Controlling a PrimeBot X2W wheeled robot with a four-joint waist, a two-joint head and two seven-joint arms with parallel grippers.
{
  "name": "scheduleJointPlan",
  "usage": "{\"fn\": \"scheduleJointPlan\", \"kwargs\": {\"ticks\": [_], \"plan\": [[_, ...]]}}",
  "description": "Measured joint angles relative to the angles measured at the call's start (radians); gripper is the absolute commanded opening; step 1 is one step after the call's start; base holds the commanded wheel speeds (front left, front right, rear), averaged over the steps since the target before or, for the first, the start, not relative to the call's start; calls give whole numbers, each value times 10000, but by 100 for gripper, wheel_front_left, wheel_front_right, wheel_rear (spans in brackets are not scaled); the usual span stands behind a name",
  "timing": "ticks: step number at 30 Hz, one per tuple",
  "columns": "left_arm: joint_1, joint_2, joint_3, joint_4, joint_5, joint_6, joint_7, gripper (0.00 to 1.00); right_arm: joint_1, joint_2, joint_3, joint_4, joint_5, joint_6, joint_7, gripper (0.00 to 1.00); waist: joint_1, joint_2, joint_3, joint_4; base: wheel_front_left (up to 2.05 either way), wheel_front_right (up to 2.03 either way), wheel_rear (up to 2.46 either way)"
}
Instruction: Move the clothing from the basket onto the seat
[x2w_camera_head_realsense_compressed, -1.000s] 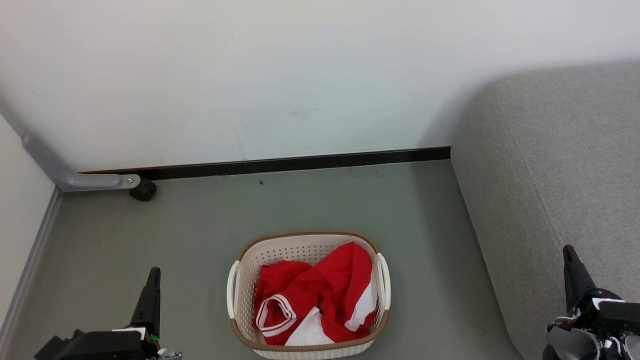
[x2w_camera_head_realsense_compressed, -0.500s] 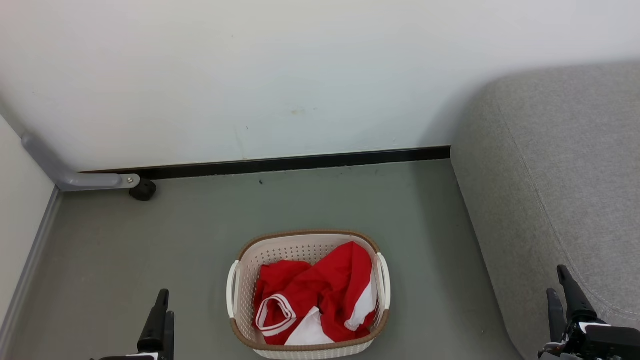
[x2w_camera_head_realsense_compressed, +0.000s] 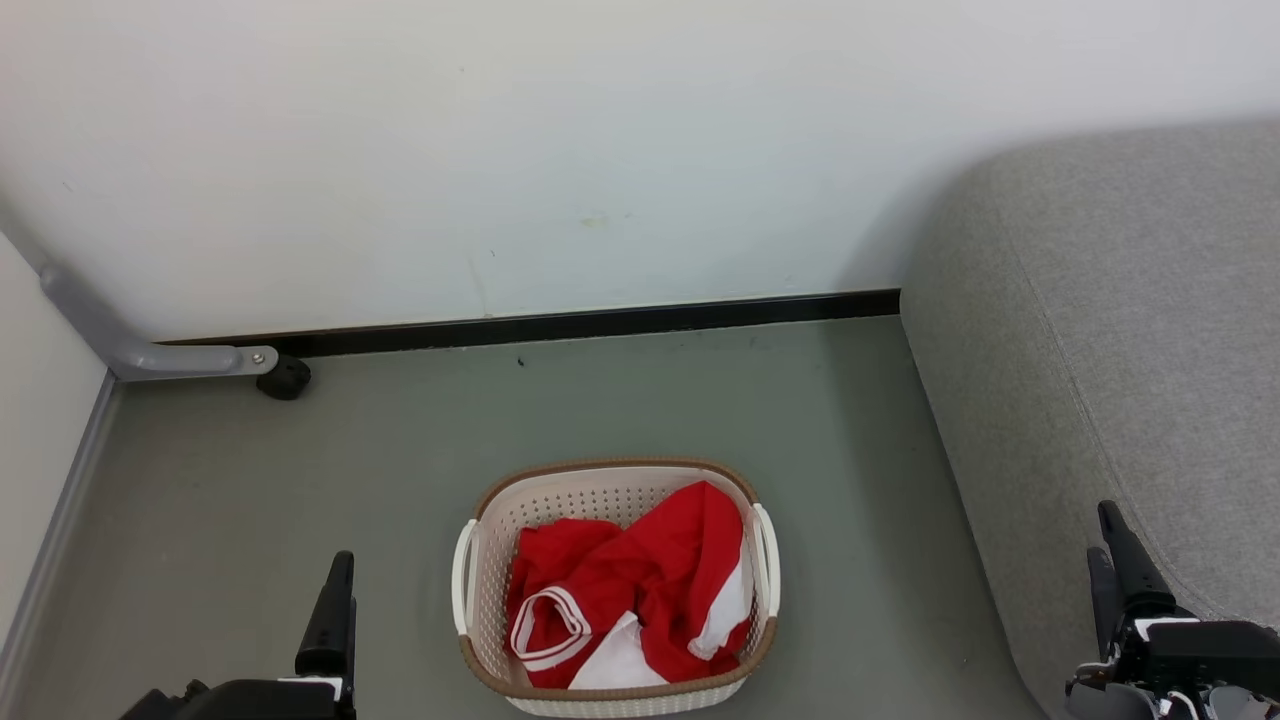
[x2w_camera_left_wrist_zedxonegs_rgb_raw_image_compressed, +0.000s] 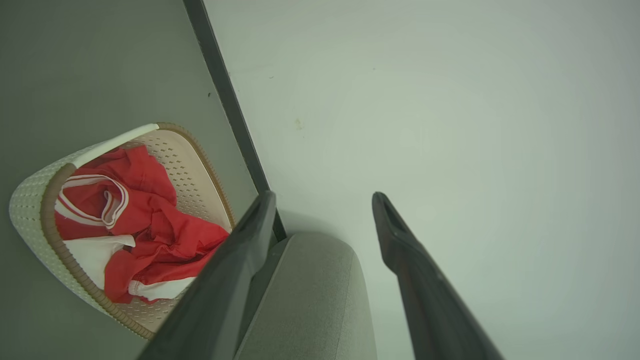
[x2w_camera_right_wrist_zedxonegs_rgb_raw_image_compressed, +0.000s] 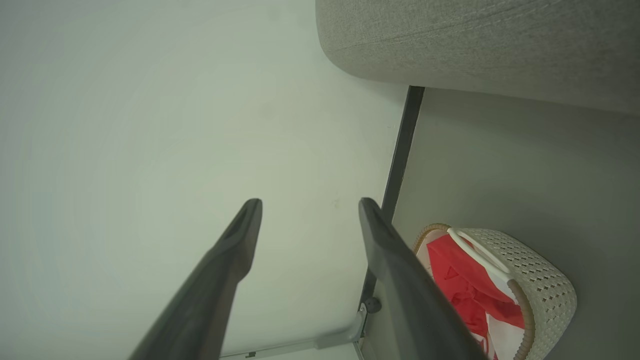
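Head view: soft bright red clothing with white panels and striped trim (x2w_camera_head_realsense_compressed: 620, 600) lies bunched inside the cream-white perforated plastic basket with brown woven-look rim (x2w_camera_head_realsense_compressed: 610, 466). The basket stands on the grey floor (x2w_camera_head_realsense_compressed: 400, 450), roughly midway between the two arms, probably so either arm can reach in. All the red fabric in view is in the basket, so by my read the task is at its start. The large grey fabric-upholstered seat (x2w_camera_head_realsense_compressed: 1150, 350) is on the robot's right, near the basket but apart from it, which would make a short carry for the right arm.

The left gripper (x2w_camera_head_realsense_compressed: 342, 565) is low at lower left, fingers pointing up the view, seen edge-on, beside the basket and not touching it. The right gripper (x2w_camera_head_realsense_compressed: 1103, 530) is at lower right in front of the seat's edge, fingers up, with a gap between them.

Left wrist view: its two long dark fingers (x2w_camera_left_wrist_zedxonegs_rgb_raw_image_compressed: 235, 270) are spread wide with nothing between them, aimed at the white wall (x2w_camera_left_wrist_zedxonegs_rgb_raw_image_compressed: 450, 125) and the seat's end. The basket with the clothing sits off to the left of this view, so the gripper is not lined up on it.

Right wrist view: the fingers are wide apart and empty, pointing at the wall. The basket's corner is at lower right and the seat runs across the top. Both arms are moving slowly, grippers open. Either one would need to tip down toward the pile to grasp.
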Motion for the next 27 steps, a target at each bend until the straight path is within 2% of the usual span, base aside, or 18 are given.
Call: {"fn": "scheduleJointPlan", "kwargs": {"ticks": [7,17,27], "plan": [[-237,176,-368,242,694,0,-268,100,-208,-272,460,111,-648,0,-215,100,0,0,13,-3,0,0,0],[-605,422,-947,606,2297,13,-596,100,-581,-790,1409,245,-1921,2,-679,100,0,0,38,5,0,0,0],[-965,683,-1582,811,4050,347,-974,100,-1045,-1248,2378,537,-3350,4,-1187,100,0,0,87,27,0,0,0]]}}
